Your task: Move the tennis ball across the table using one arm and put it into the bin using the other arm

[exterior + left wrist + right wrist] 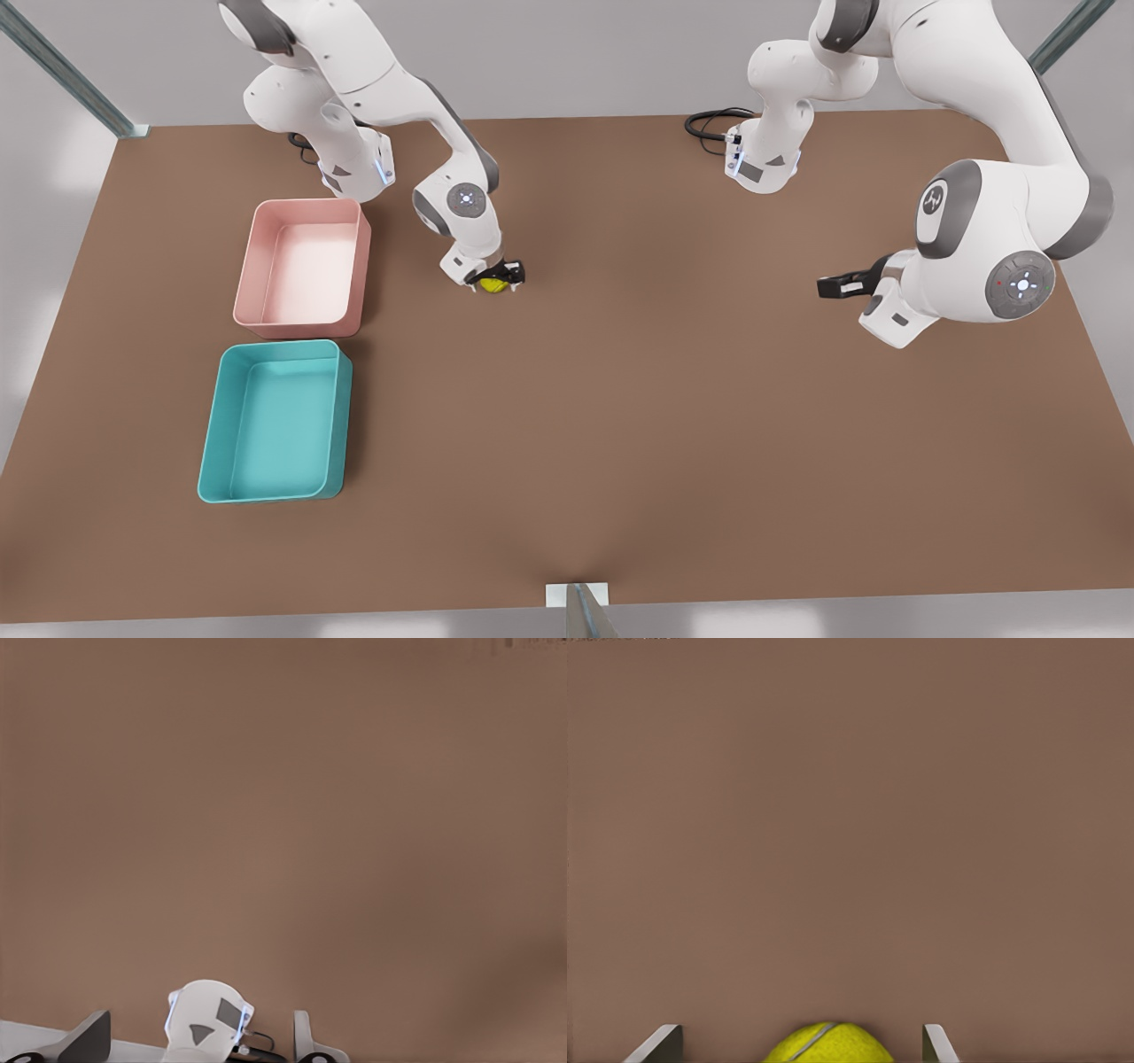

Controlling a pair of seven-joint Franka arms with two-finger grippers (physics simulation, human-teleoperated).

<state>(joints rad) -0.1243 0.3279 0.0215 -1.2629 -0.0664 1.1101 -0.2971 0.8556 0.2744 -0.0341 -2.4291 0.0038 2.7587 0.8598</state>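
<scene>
I see tennis ball (493,284) on table (620,425), just beside pink bin (303,266) on front view's right, well clear of it. Right gripper (496,279) down over ball, fingers (937,1043) spread either side, gap visible, not pinching. Teal bin (275,421) touching or nearly touching pink bin, nearer camera. Left gripper (828,286) waits far from pink bin, raised above table, fingers apart, holding nothing.
</scene>
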